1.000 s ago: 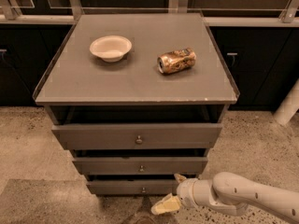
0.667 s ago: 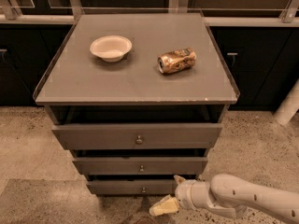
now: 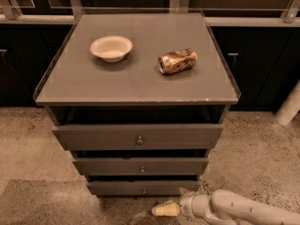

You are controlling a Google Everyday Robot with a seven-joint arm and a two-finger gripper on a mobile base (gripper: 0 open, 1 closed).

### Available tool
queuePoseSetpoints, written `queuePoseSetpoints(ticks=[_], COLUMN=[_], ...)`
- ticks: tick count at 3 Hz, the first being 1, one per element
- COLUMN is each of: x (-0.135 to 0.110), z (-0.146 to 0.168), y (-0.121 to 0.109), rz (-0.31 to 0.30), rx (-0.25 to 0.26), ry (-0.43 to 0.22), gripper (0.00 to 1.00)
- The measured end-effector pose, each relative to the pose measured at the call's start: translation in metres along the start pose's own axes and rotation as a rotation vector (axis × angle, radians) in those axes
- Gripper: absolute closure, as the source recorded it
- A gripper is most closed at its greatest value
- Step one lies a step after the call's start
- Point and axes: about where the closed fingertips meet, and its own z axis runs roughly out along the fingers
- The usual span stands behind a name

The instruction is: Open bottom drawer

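Observation:
The bottom drawer (image 3: 140, 188) is the shortest, narrowest grey front of three, low on the cabinet, with a tiny round metal knob (image 3: 144, 190) at its centre. It stands slightly proud of the cabinet body, like the two fronts above it. My gripper (image 3: 165, 209) comes in from the lower right on a white arm, just below and a little right of that knob, pointing left near the floor. It sits close in front of the drawer's lower edge and is not on the knob.
The mid-sized drawer (image 3: 140, 166) and the widest top drawer (image 3: 138, 136) sit above. On the cabinet top (image 3: 140, 83) are a white bowl (image 3: 111, 47) and a crushed gold can (image 3: 177, 61). Speckled floor surrounds the cabinet; a white post (image 3: 288, 108) stands at right.
My gripper and arm have moved down toward the floor in front of the bottom drawer. The drawers have not moved.

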Motion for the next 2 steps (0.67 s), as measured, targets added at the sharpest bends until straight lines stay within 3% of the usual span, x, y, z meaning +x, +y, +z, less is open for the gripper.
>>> queuePoseSetpoints(ticks=[1,2], x=[0.037,0.047], z=[0.036,0.049], y=[-0.03,-0.039], rz=[0.121,0.157], rx=[-0.041,-0.051], ry=[-0.006,-0.016], gripper=[0.0,0.0])
